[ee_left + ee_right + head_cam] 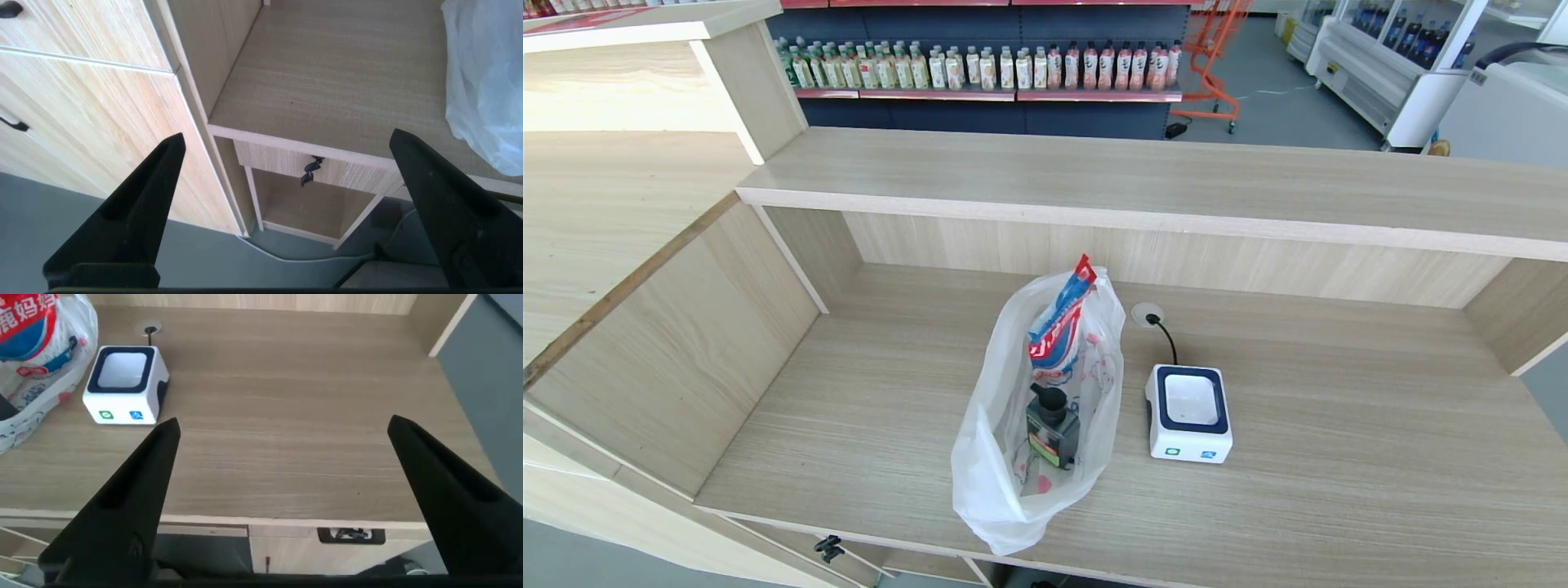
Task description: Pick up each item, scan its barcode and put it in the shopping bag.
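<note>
One shopping bag [1005, 465] on the tabletop [1339, 457] just left of one scanner [1188, 412], holding one snack packet [1062, 318] and one dark bottle [1052, 425]; left gripper [288, 135] and right gripper [283, 420], jaws apart, empty; risk: limp bag may slump and spill if nudged.

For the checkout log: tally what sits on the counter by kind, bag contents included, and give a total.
Shopping bag: 1
Snack packet, in the bag: 1
Dark bottle, in the bag: 1
Barcode scanner: 1
Total: 4
</note>
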You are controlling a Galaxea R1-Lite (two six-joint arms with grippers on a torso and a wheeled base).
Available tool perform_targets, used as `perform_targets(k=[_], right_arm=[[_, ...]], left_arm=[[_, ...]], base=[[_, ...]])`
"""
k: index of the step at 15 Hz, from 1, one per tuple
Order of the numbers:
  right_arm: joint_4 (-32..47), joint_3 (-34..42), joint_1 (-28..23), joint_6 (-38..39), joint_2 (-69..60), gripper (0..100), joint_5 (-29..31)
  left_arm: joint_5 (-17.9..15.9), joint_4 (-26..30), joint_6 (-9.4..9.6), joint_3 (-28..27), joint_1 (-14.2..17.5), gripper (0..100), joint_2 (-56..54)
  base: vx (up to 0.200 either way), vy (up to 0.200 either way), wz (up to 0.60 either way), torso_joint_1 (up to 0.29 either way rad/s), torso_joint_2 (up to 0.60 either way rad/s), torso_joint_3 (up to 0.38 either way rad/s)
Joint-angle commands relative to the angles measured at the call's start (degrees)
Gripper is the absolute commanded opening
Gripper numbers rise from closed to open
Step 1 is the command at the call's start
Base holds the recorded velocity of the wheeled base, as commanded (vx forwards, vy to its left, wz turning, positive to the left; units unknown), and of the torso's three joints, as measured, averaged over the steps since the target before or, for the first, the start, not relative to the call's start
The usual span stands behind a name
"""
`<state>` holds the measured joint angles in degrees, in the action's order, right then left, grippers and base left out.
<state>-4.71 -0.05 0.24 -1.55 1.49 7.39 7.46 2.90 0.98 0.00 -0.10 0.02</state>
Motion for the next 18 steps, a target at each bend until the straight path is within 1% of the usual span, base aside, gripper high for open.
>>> perform_targets(k=[1,3,7,8,16,18], right_arm=[[0.57,0.05,0.02,2.25,-1.4,100,0.26],[1.63,0.05,-0.07,5.24,-1.49,100,-0.27],[1.81,0.05,-0.07,5.68,-1.49,100,-0.18],[1.89,0.05,-0.07,5.5,-1.49,0,-0.27],[1.89,0.05,-0.07,5.5,-1.49,0,-0.27],[1.89,0.05,-0.07,5.5,-1.49,0,-0.27]], left_arm=[[0.01,0.0,-0.01,0.0,0.01,100,-0.02],[0.01,0.0,-0.01,0.0,0.01,100,-0.02],[0.01,0.0,-0.01,0.0,-0.08,100,-0.02],[0.01,0.0,-0.01,0.0,0.01,100,-0.02],[0.01,0.0,-0.01,0.0,-0.08,100,-0.02],[0.01,0.0,0.52,0.0,0.01,100,-0.02]], base=[[0.0,0.0,0.0,0.0,0.0,0.0],[0.0,0.0,0.0,0.0,0.0,0.0],[0.0,0.0,0.0,0.0,0.0,0.0],[0.0,0.0,0.0,0.0,0.0,0.0],[0.0,0.0,0.0,0.0,0.0,0.0],[0.0,-0.2,0.0,0.007,0.0,0.005]])
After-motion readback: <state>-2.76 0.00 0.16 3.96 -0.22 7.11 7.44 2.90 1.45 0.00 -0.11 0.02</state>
